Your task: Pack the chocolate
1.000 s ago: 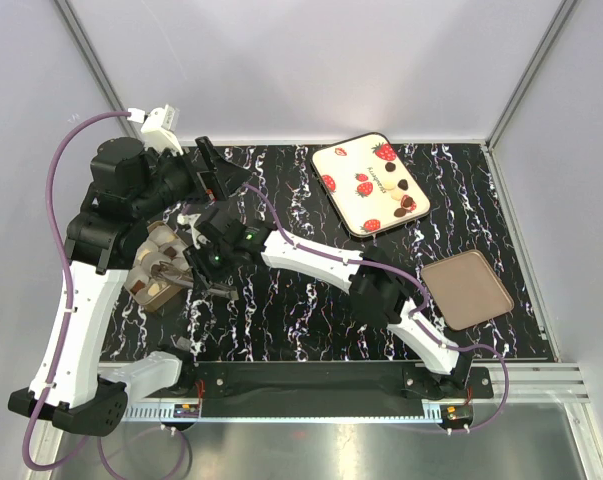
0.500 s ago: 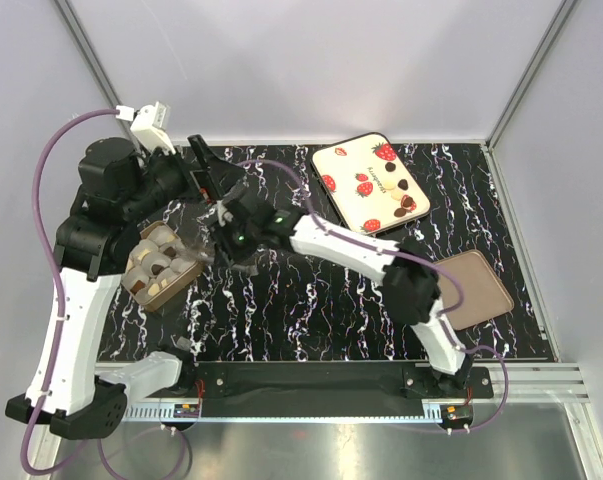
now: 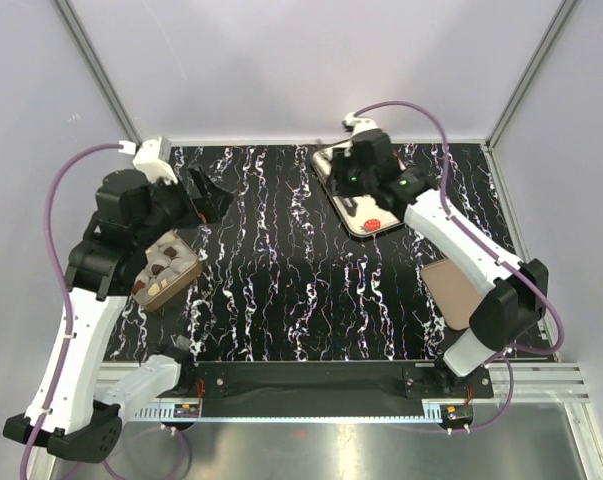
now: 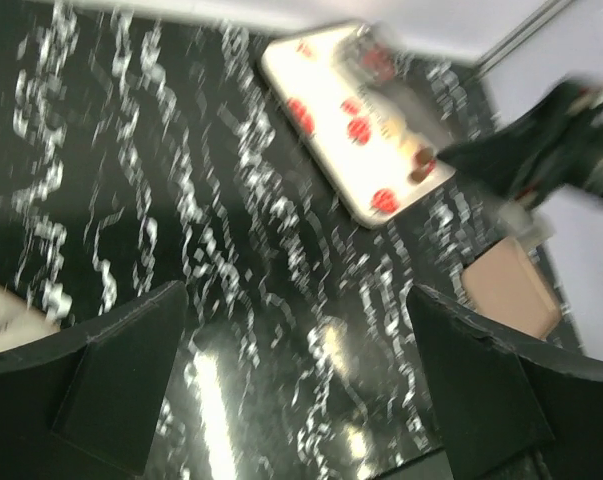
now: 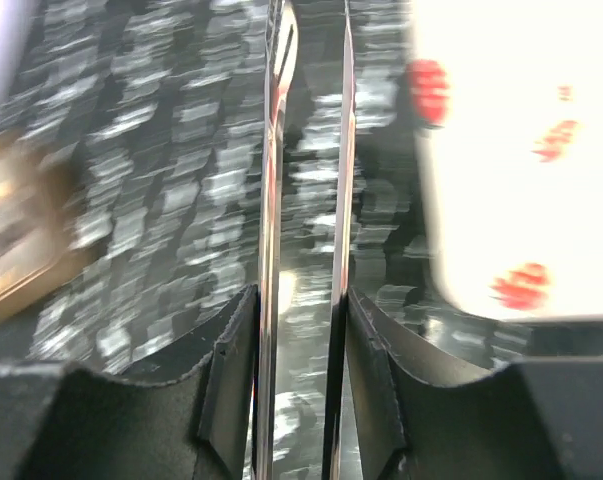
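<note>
A brown box (image 3: 167, 270) at the left holds several dark and white chocolate pieces (image 3: 163, 268). My left gripper (image 3: 209, 195) hangs open and empty just behind it; its fingers (image 4: 131, 370) stand wide apart around bare table (image 4: 296, 300). My right gripper (image 3: 347, 176) is over the left part of the strawberry tray (image 3: 376, 222) and hides most of it. It is shut on metal tweezers (image 5: 273, 200), whose tips hold nothing (image 5: 301, 300). Dark pieces (image 4: 421, 160) lie blurred on the tray (image 4: 331, 90).
The flat brown lid (image 3: 451, 285) lies at the right, partly under my right arm; it also shows in the left wrist view (image 4: 511, 290). The tray's white edge (image 5: 521, 150) is right of the tweezers, the box (image 5: 11, 230) blurred at far left.
My right arm has swung from the box on the left across to the tray at the back right. My left gripper has shifted slightly and stays open. The box has hardly moved.
</note>
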`<state>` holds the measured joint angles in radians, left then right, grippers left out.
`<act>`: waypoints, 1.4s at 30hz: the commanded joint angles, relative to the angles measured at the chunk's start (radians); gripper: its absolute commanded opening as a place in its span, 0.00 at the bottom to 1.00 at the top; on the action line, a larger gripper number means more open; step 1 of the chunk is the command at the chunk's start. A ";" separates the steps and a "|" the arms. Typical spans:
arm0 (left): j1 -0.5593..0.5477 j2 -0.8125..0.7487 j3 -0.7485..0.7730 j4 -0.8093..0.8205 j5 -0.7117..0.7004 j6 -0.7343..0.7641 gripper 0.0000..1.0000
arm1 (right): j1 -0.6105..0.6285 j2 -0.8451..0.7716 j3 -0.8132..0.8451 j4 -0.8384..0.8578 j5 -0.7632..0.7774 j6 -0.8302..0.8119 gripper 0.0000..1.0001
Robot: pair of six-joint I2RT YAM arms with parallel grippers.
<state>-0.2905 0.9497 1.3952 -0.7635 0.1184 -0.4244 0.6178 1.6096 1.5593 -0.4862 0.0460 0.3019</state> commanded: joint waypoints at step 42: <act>0.002 0.021 -0.148 0.104 -0.051 0.013 0.99 | -0.444 0.292 0.007 -0.121 -0.026 -0.113 0.50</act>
<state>-0.2905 0.9726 1.2240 -0.7204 0.0708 -0.4183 0.1799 1.9015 1.5162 -0.6399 0.0406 0.2039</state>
